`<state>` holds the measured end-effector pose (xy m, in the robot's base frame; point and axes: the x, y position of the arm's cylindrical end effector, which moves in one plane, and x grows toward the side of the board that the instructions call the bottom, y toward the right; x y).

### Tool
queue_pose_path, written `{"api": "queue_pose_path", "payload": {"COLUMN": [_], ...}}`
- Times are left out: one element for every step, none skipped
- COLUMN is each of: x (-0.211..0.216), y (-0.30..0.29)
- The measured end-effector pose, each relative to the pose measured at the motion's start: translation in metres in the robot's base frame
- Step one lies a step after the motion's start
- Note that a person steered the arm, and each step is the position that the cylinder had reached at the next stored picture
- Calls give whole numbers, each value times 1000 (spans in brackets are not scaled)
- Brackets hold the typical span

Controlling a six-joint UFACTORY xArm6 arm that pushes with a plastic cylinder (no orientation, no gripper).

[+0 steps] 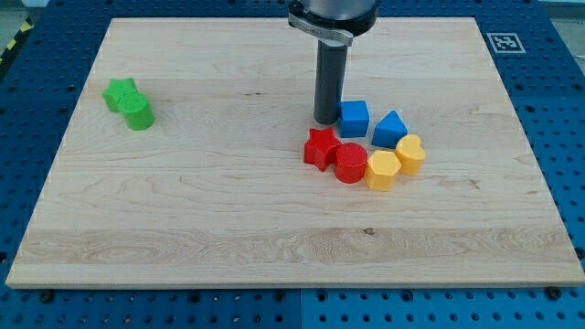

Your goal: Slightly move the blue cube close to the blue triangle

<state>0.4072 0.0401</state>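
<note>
Pushing phase, by my read: my tip (326, 121) is sitting on the pale wooden board (228, 210), touching or just abt touching the view's left face of the small blue plastic cube (354, 118). The cube is lying just left of the blue plastic triangle block (390, 129), w/ a narrow gap showing between them. No fingers on this rig, only a straight dark rod, so nothing is opening or clamping.

Judging progress: approach looks done, the nudge itself is pending or only starting. Next move is calling for a short, gentle shove toward the view's right and a touch down, enough to close the gap w/o knocking the triangle away. Too long a stroke is risking the whole cluster shifting: the red star block (321, 147), red cylinder (350, 163), yellow hexagon block (382, 170) and yellow heart-ish block (410, 153) are crowding just below.

Two green blocks (128, 102) are sitting well apart at the view's left, shapes hard to tell.

Writing: none readable. Only a black-and-white square marker tag (502, 41) at the board's top right corner.
</note>
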Motion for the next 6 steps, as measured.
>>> {"api": "queue_pose_path", "payload": {"x": [5,29,26,26,23,-7], "y": [-5,-11,6,15,25,25]}}
